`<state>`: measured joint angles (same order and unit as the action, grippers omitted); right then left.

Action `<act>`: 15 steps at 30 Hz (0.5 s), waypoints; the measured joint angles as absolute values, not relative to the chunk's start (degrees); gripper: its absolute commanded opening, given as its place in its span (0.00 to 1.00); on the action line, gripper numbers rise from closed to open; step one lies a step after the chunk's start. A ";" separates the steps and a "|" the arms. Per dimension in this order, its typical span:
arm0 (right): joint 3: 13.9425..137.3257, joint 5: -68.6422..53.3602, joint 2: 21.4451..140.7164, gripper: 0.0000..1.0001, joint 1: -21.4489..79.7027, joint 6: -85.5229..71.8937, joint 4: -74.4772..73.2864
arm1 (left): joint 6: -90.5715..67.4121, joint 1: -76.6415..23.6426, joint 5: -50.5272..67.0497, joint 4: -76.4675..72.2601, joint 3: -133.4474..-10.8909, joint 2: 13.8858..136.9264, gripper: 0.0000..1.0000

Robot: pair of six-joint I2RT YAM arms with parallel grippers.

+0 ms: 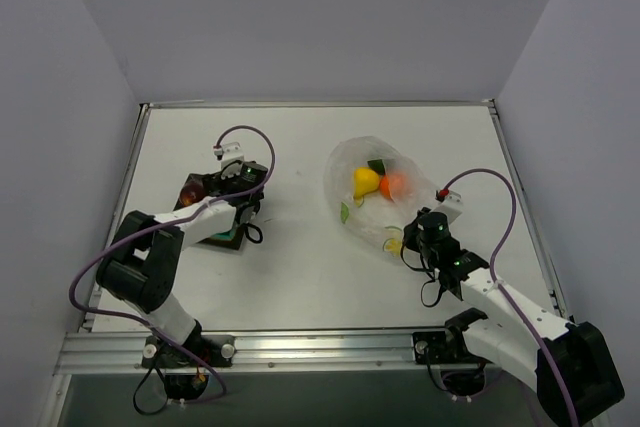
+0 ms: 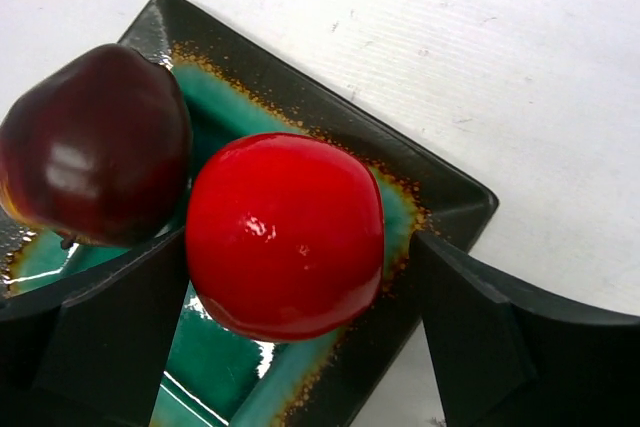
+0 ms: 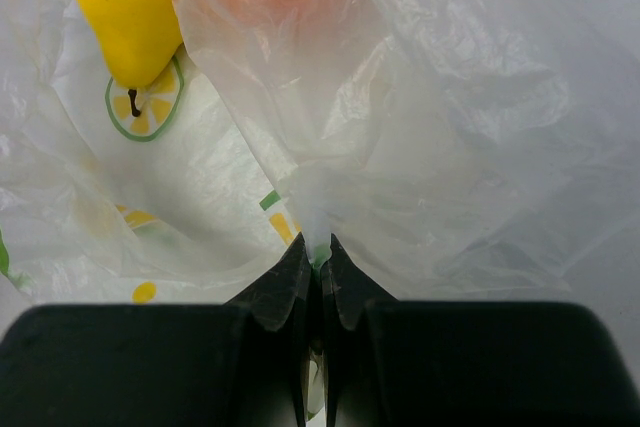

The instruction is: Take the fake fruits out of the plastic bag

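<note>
red ball (image 2: pixel 285 237) | maroon ball (image 2: pixel 95 142) | yellow pear (image 3: pixel 125 12) | citrus-printed clear bag (image 3: pixel 450 127)

Pear (image 3: pixel 125 17) in bag (image 3: pixel 470 147); red ball (image 2: pixel 285 237), dark ball (image 2: pixel 95 142) out.

The plastic bag (image 1: pixel 348 162) lies crumpled on the right half of the white table (image 1: pixel 290 137), with a yellow pear (image 1: pixel 365 182) and an orange-red ball (image 1: pixel 394 184) side by side inside it. The right gripper (image 1: pixel 408 239) meets the bag's near edge. The left gripper (image 1: pixel 228 193) hangs over a dark tray (image 1: pixel 192 205).
</note>
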<state>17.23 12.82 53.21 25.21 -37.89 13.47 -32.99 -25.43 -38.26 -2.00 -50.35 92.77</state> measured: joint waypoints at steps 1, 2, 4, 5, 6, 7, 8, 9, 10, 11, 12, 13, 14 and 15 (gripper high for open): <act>17.23 12.82 53.19 0.00 25.21 -37.87 13.47 | -32.99 -25.43 -37.52 -2.02 -50.35 92.55 0.91; 17.23 12.82 53.19 0.00 25.21 -37.89 13.47 | -32.99 -25.47 -36.88 -2.02 -50.35 92.23 0.91; 17.23 12.82 53.19 0.00 25.21 -37.89 13.47 | -32.99 -26.00 -35.73 -1.98 -50.37 91.00 0.92; 17.23 12.82 53.19 0.00 25.21 -37.89 13.47 | -32.99 -26.35 -35.40 -1.96 -50.43 90.19 0.90; 17.23 12.82 53.19 0.00 25.21 -37.89 13.47 | -32.99 -27.03 -35.22 -1.93 -50.54 89.23 0.85; 17.23 12.82 53.19 0.00 25.21 -37.89 13.47 | -32.93 -28.12 -34.92 -1.89 -50.81 87.96 0.79; 17.23 12.82 53.19 0.00 25.21 -37.89 13.47 | -32.91 -29.08 -34.57 -1.93 -51.11 87.15 0.75; 17.23 12.84 53.19 0.00 25.21 -37.89 13.47 | -32.58 -30.96 -33.91 -2.02 -51.72 86.13 0.65; 17.23 12.84 53.19 0.00 25.21 -37.89 13.47 | -32.25 -32.75 -33.12 -2.35 -52.34 85.45 0.62; 17.23 12.84 53.19 0.00 25.21 -37.89 13.47 | -31.81 -34.76 -32.18 -2.81 -53.10 85.01 0.59; 17.23 12.84 53.19 0.00 25.21 -37.89 13.47 | -31.48 -36.88 -30.74 -3.38 -54.02 84.86 0.53; 17.23 12.84 53.19 0.00 25.21 -37.89 13.47 | -31.16 -39.03 -28.97 -3.99 -55.02 84.88 0.50; 17.23 12.86 53.19 0.00 25.21 -37.89 13.47 | -30.70 -41.17 -27.00 -4.49 -56.12 85.12 0.49; 17.23 12.86 53.19 0.00 25.21 -37.89 13.47 | -30.44 -43.07 -25.08 -4.80 -57.36 85.52 0.47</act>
